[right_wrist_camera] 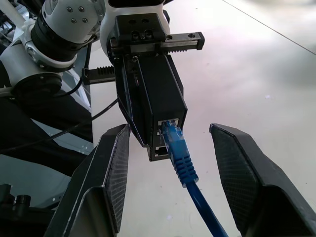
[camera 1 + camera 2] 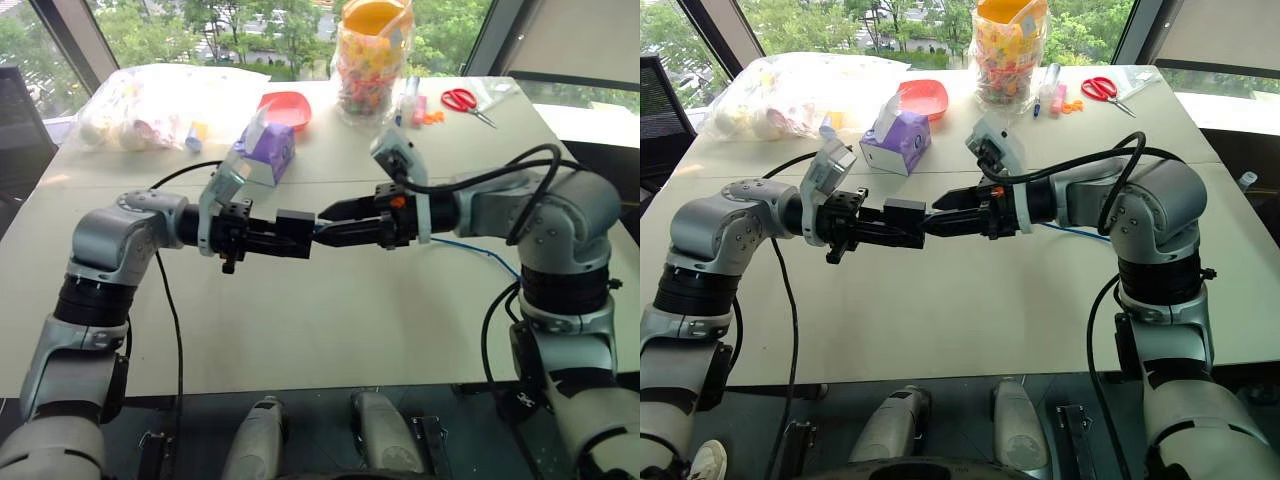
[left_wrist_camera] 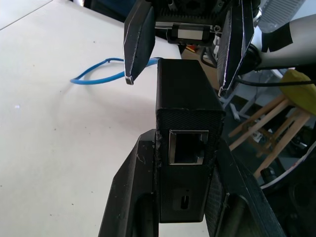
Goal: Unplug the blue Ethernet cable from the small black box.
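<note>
Over pale table (image 2: 330, 330) at frame centre, small black box (image 2: 295, 232) clamped in left gripper (image 2: 272, 238), blue Ethernet cable (image 1: 178, 155) still plugged in between half-spread jaws of right gripper (image 2: 325, 222); likely slip off plug boot if closed off-centre, latch staying engaged.

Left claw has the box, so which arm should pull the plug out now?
The right. Its claw stands open astride the blue Ethernet cable, still plugged into the small black box, which the left claw is clamping.
</note>
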Controlling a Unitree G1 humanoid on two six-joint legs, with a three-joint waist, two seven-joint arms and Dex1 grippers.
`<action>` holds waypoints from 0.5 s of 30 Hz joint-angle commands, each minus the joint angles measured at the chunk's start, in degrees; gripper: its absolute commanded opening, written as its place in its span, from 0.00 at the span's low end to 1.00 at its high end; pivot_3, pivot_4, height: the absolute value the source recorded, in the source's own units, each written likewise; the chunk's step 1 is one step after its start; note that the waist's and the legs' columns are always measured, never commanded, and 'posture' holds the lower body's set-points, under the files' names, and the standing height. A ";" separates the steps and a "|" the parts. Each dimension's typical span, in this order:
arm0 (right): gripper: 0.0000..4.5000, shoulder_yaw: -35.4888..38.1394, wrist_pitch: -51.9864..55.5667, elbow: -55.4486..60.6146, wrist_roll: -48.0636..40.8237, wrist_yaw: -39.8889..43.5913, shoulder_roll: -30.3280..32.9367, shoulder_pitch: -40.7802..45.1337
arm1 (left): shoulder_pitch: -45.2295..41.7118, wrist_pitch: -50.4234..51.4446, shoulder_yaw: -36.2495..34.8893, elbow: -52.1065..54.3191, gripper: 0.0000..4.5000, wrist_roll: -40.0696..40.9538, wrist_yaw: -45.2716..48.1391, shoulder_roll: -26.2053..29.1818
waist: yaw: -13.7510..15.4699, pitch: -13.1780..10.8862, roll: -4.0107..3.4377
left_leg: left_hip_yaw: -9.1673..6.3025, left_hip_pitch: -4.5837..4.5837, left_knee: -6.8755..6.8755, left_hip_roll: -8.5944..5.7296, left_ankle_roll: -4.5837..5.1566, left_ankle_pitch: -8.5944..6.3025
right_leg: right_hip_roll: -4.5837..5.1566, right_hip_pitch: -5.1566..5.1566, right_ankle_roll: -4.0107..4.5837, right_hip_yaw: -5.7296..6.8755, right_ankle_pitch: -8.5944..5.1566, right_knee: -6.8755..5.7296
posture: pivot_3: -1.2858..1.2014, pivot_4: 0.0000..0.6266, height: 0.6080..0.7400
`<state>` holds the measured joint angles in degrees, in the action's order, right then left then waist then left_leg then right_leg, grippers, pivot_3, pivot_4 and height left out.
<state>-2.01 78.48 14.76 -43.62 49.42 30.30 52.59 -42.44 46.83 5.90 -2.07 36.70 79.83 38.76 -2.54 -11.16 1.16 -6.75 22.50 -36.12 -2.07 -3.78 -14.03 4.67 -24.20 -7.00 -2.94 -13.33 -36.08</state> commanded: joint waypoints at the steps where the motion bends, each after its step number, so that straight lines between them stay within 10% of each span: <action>1: 0.31 0.05 -0.45 0.79 -1.56 0.08 0.50 1.59 | -0.42 -0.93 -0.62 1.74 0.12 0.27 0.46 0.59 | -0.03 0.00 0.00 | 0.00 0.00 0.00 0.00 0.00 0.00 | 0.00 0.00 0.00 0.00 0.00 0.00 | 0.52 0.24 1.00; 4: 0.01 -0.63 -0.61 1.14 -1.83 0.11 0.71 1.37 | -0.67 -0.78 -0.80 1.61 0.12 0.46 0.35 0.52 | -0.01 0.00 0.00 | 0.00 0.00 0.00 0.00 0.00 0.00 | 0.00 0.00 0.00 0.00 0.00 -0.01 | 0.52 0.24 1.00; 15: 0.01 -2.77 -2.12 1.87 -1.30 -0.20 1.43 0.44 | -0.94 0.29 -1.57 1.53 0.12 1.28 0.32 0.81 | -0.01 0.00 0.00 | 0.00 0.00 0.00 0.00 0.00 0.00 | 0.00 -0.01 0.00 0.00 0.00 0.00 | 0.52 0.24 1.00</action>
<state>-3.43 77.15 14.83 -44.68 49.32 31.38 52.57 -42.44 47.27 5.90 -2.09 36.63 79.90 39.34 -2.55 -11.16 1.16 -6.75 22.51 -36.12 -2.07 -3.78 -14.03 4.67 -24.21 -7.00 -2.94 -13.33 -36.09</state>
